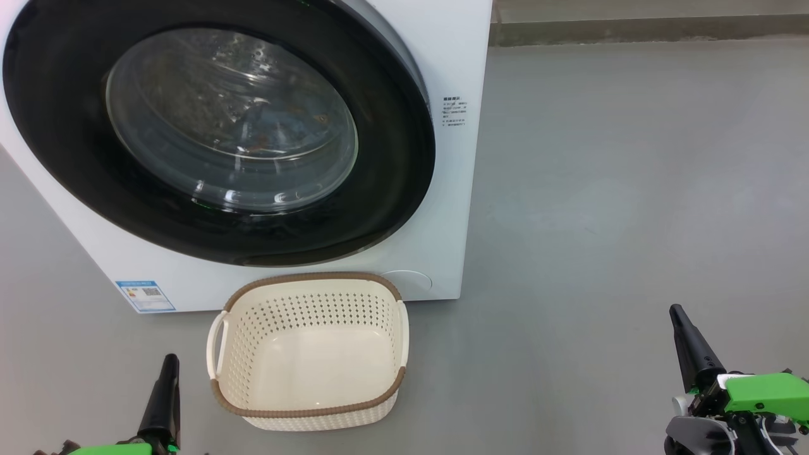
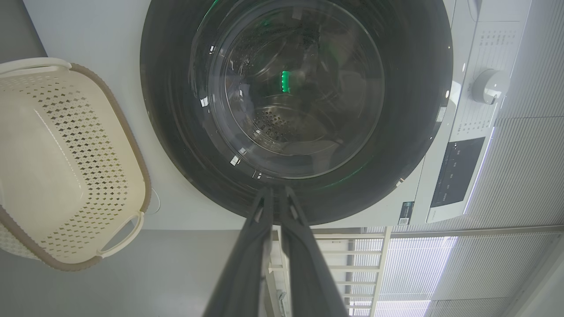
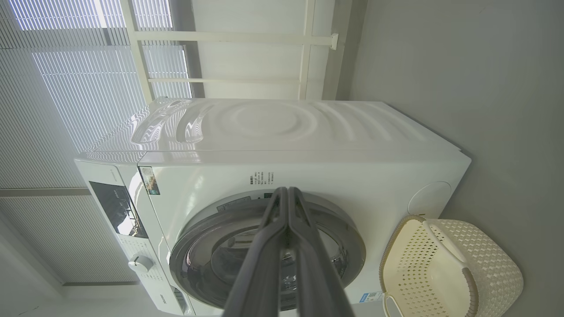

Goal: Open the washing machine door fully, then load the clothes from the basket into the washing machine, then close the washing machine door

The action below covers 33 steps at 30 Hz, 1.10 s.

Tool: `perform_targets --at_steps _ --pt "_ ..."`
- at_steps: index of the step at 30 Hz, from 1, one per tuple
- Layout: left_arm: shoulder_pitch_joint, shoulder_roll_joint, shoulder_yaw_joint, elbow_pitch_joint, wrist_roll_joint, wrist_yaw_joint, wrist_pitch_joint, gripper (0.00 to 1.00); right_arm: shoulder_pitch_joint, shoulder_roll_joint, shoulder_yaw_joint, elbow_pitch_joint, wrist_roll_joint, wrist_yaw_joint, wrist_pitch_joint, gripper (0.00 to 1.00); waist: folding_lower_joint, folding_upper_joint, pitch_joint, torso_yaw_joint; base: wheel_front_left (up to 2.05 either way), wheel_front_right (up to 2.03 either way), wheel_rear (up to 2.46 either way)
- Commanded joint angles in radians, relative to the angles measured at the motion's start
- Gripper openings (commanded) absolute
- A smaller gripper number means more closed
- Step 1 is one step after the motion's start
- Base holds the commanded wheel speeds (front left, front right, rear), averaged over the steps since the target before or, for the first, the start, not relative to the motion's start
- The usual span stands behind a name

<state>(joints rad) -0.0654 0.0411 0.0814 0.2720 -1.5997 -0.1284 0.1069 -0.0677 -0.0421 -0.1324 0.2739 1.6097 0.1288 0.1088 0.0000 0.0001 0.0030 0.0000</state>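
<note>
Washing machine door: closed flat against the front of the white washing machine, its glossy black ring spanning nearly the full width of the cabinet, with a clear porthole bulging at the centre.
Clothes: pale fabric flecked with orange-brown shows dimly behind the glass, inside the steel drum (reflections blur it, so I cannot count the bundles).
Basket: cream perforated plastic with a brown woven-look rim, upright on the grey floor just in front of the machine, below the door's lower edge. One white handle faces my left side.
Left claw: closed, both dark fingers pressed together and gripping nothing. It sits low at my left, near the basket's handle but apart from it. From its wrist camera the tips line up with the door's black ring.
Right claw: closed likewise, nothing between the fingers. It is over the floor well to the right of machine and basket, with a green housing behind the fingers.
Sticker: blue energy label at the lower left corner of the machine's front.
Round cover: low on the front's right corner, just behind the basket's rim.
Controls: white knob and dark panel on the strip of the front beyond the door, seen from my left wrist.
Backdrop: pale slatted blinds behind the machine.
</note>
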Motion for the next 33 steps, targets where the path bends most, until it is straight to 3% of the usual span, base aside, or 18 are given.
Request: perform_targets --at_steps 1,33 --pt "-0.043 0.009 0.032 -0.027 -0.009 -0.002 0.006 0.0 -0.04 -0.009 0.018 -0.029 -0.001 0.002 0.005 0.0 0.0 -0.0001 0.0 0.0 0.0 0.0 0.0" --pt "-0.043 0.009 0.032 -0.027 -0.009 -0.002 0.006 0.0 -0.041 -0.008 0.018 -0.029 -0.002 0.002 0.005 0.0 0.0 -0.0001 0.0 0.0 0.0 0.0 0.0"
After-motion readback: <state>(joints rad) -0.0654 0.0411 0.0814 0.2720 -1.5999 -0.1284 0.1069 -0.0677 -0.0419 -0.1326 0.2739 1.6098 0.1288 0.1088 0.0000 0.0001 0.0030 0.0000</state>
